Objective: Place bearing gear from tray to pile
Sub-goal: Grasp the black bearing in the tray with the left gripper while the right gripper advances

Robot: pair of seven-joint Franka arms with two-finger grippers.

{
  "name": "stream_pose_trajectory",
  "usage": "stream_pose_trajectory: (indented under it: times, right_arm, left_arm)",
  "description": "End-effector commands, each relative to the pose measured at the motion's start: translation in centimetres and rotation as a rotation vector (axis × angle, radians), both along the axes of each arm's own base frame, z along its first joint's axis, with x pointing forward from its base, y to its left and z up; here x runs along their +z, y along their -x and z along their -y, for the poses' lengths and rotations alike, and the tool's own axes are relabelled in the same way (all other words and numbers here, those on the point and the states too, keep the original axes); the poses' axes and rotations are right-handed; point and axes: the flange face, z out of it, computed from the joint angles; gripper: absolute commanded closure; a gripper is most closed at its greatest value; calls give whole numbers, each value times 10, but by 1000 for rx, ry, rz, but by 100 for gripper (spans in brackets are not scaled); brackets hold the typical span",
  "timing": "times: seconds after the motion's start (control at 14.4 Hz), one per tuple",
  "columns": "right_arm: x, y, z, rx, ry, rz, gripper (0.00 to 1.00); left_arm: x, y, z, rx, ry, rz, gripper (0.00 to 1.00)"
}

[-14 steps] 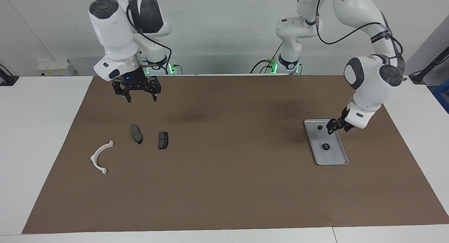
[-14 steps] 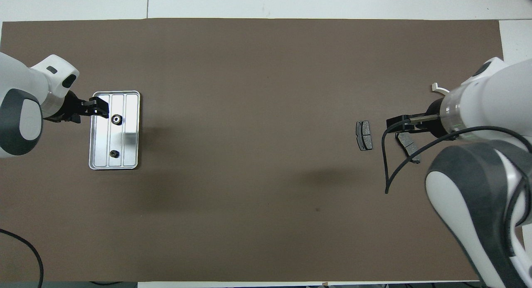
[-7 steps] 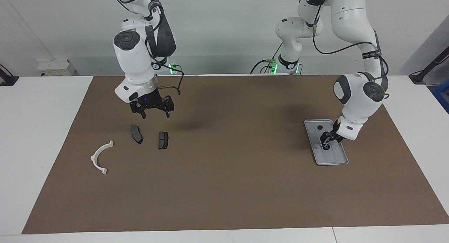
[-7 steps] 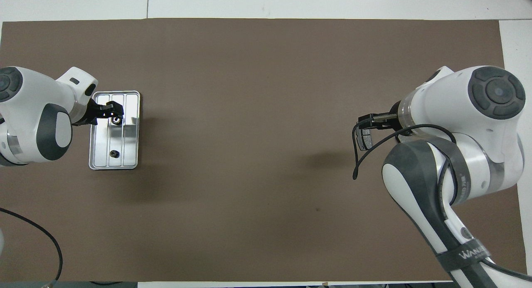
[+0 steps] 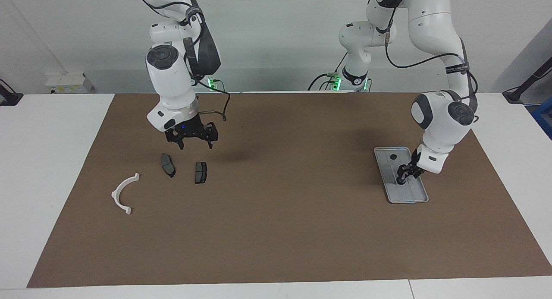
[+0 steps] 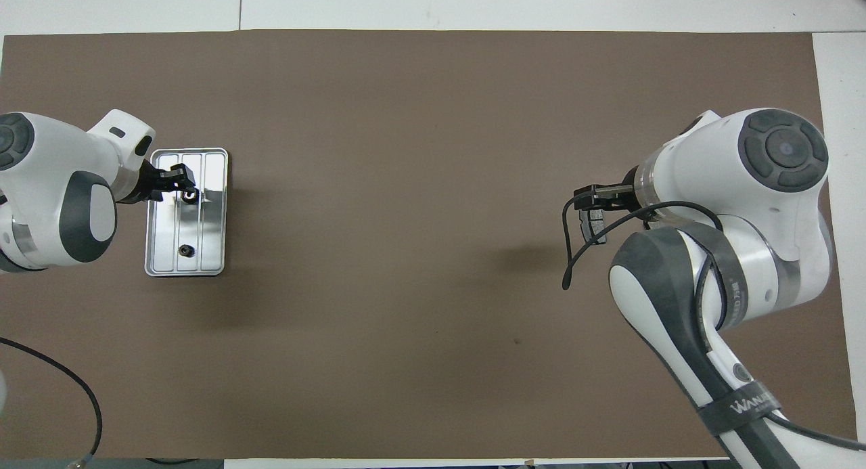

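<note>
The silver tray lies at the left arm's end of the table with two small dark bearing gears in it. My left gripper is down inside the tray, right at the gear farther from the robots. The other gear lies free, nearer the robots. The pile at the right arm's end holds two dark pads and a white half-ring. My right gripper hangs open and holds nothing, above the pads.
A brown mat covers most of the white table. In the overhead view the right arm hides most of the pile; only one pad shows partly. A black cable loops off the right wrist.
My left gripper has dropped into the tray onto the gear farther from the robots. The right gripper has come lower and shifted toward the table's middle, over the pads.
</note>
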Motion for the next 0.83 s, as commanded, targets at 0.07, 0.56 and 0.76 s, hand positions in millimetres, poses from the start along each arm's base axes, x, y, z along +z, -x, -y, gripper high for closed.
stream_pose_trajectory:
  times: [0.07, 0.56, 0.76]
  right_arm:
    - [1, 1, 0, -19, -17, 6, 0]
    - [5, -2, -1, -18, -18, 16, 0]
    - [5, -2, -1, -14, -17, 16, 0]
  left_arm:
    - [-14, 0, 4, 30, 11, 13, 35]
    - [-22, 1, 11, 25, 11, 16, 38]
    - [-26, 5, 11, 25, 11, -3, 65]
